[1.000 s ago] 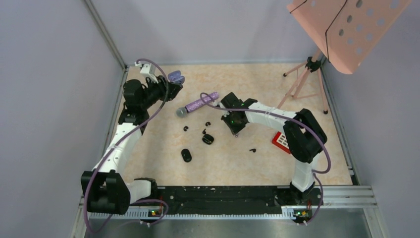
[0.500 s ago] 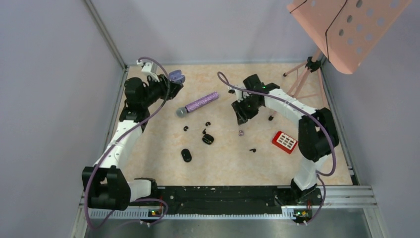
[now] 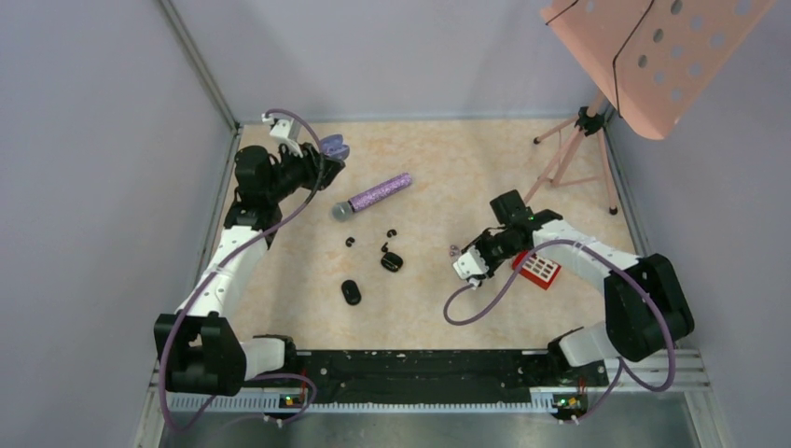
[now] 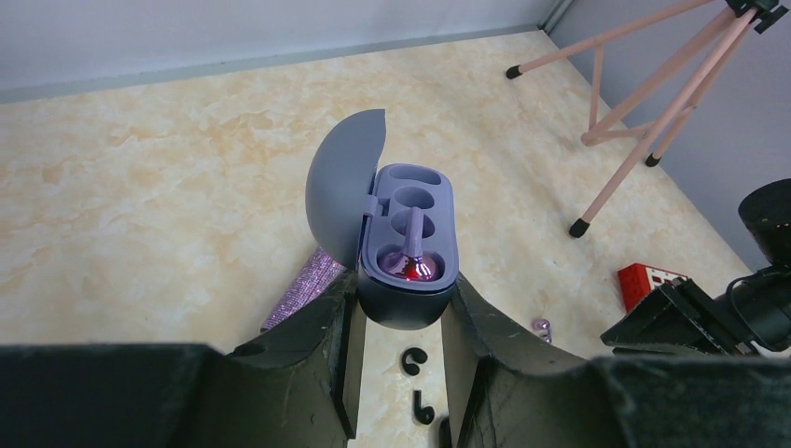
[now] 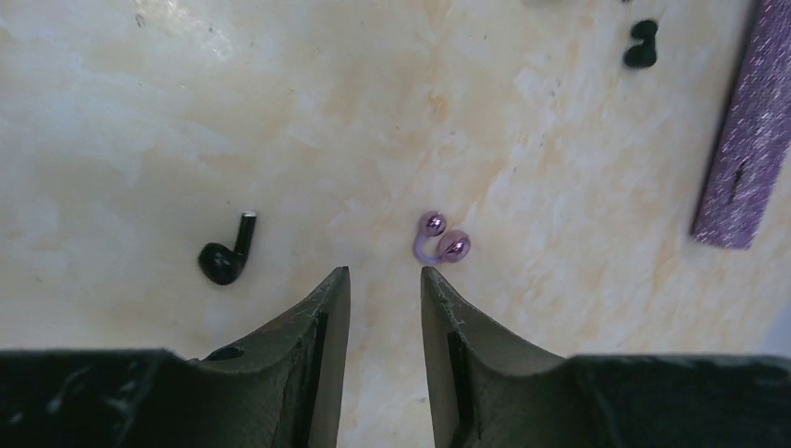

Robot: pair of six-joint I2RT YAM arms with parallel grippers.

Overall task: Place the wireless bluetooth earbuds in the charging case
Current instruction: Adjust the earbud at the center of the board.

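Marbled counter [image 3: 438,168]: left end effector [image 4: 401,308] clamps charging case [image 4: 410,233]; right end effector [image 5: 384,273] parted, empty; lilac earbud [image 5: 440,240] off-centre, I risk flicking it.

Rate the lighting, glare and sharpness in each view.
Top external: even, soft light, faint shadows; the black earbuds are mere specks. Left wrist: charging case sharp, red glint on its seated earbud. Right wrist: lilac earbud crisp with bright highlights; right gripper dark in the foreground.
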